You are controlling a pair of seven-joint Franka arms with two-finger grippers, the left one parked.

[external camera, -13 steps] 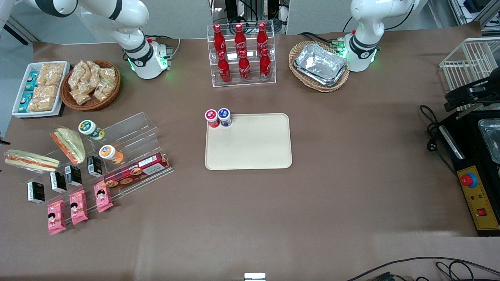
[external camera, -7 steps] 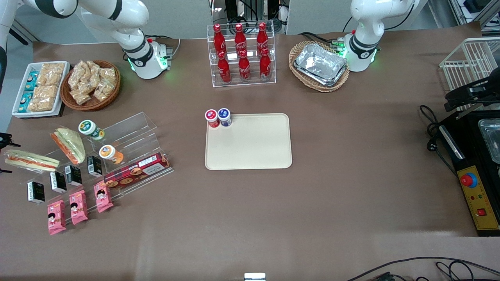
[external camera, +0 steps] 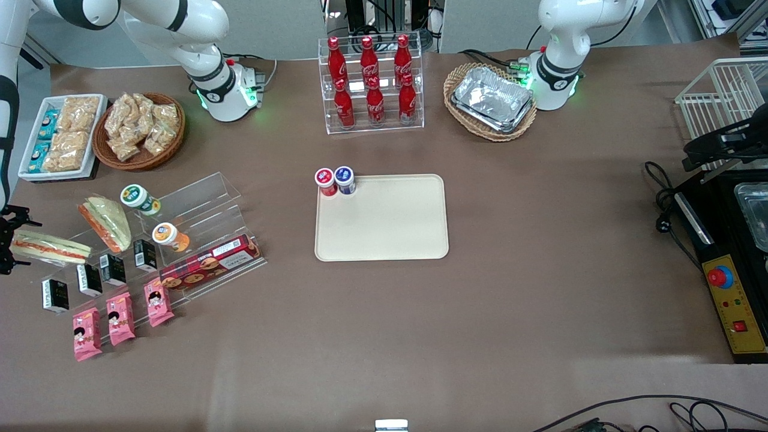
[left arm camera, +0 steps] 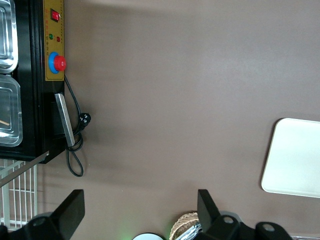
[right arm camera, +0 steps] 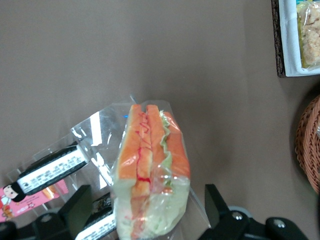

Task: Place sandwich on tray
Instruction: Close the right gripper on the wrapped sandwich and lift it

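The sandwich, a long clear-wrapped wedge of pale bread with a red-orange stripe, lies on a clear acrylic stand at the working arm's end, nearer the front camera than the greenish wedge. My gripper hangs open over its outer end. In the right wrist view the sandwich lies between my gripper's two black fingers, which stand apart from the wrap on either side. The cream tray sits mid-table, well away toward the parked arm; its corner also shows in the left wrist view as the tray.
A greenish-faced wedge sandwich leans on the same clear acrylic stand beside the sandwich. Black cartons and pink packets lie nearer the camera. Red and blue lidded cups stand on the tray's corner. A white snack tray sits farther back.
My gripper has edged farther into the front view and now straddles the sandwich's outer end. The sandwich and everything else have stayed put.
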